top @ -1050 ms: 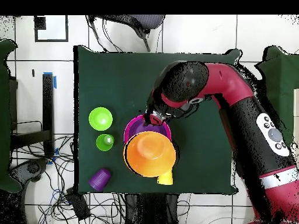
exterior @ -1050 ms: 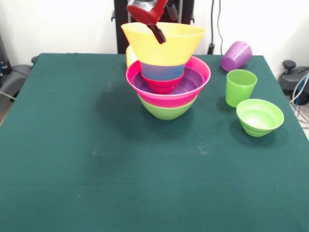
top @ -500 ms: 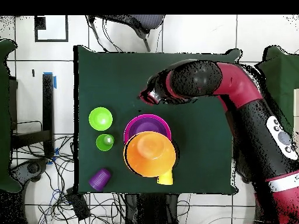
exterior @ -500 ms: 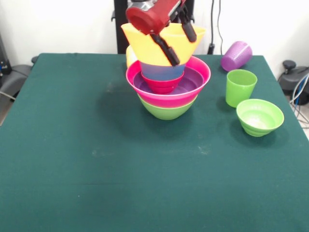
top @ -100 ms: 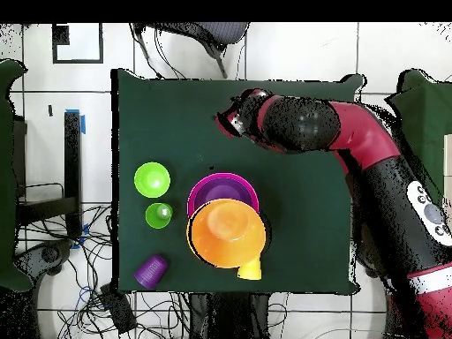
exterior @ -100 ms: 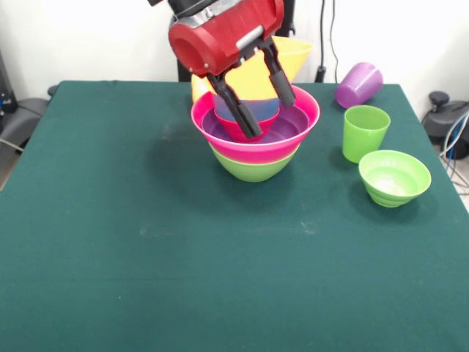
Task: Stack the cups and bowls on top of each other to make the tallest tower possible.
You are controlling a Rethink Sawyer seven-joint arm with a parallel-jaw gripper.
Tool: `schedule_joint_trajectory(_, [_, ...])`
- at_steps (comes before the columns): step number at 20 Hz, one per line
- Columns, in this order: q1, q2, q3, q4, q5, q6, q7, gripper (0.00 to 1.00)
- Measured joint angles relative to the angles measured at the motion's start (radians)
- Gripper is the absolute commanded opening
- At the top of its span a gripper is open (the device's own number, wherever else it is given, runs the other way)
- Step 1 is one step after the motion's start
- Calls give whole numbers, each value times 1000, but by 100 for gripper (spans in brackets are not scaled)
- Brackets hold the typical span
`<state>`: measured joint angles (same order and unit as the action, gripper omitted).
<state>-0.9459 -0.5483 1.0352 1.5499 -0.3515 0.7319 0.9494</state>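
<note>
The arm (top @ -100 ms: 353, 141) reaches across the green table (exterior @ -100 ms: 146, 279) from the robot's side, bent at the elbow, with its red wrist housing raised above the cloth. The gripper (exterior @ -100 ms: 267, 110) hangs in front of the tower (exterior @ -100 ms: 255, 139) in the front view; its two black fingers (exterior @ -100 ms: 281, 73) point downward and are spread well apart, holding nothing. In the overhead view the gripper (top @ -100 ms: 231, 121) sits clear of the stack, over bare table.

The tower stands near the table's middle — medium green bowl (exterior @ -100 ms: 253, 169) as base, pink bowl (exterior @ -100 ms: 300, 125) in it, purple bowl (exterior @ -100 ms: 293, 125) inside that, then the small red bowl (exterior @ -100 ms: 231, 128), a blue bowl (exterior @ -100 ms: 256, 111) and the large orange bowl (top @ -100 ms: 228, 233) on top. A yellow-orange cup (top @ -100 ms: 251, 268) lies touching the tower's far side.

Apart from the stack: the green cup (exterior @ -100 ms: 365, 132) upright, the light green bowl (exterior @ -100 ms: 394, 177) just beside it, and the purple cup (exterior @ -100 ms: 359, 84) on its side.
</note>
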Motion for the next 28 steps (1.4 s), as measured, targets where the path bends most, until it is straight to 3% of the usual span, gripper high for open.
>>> schedule_joint_trajectory(4, [3,9,-2,5,-5,-40,0,100])
schedule_joint_trajectory(17, [7,9,-14,20,-13,-40,0,100])
schedule_joint_trajectory(28, [23,-2,-54,20,-100,-41,0,100])
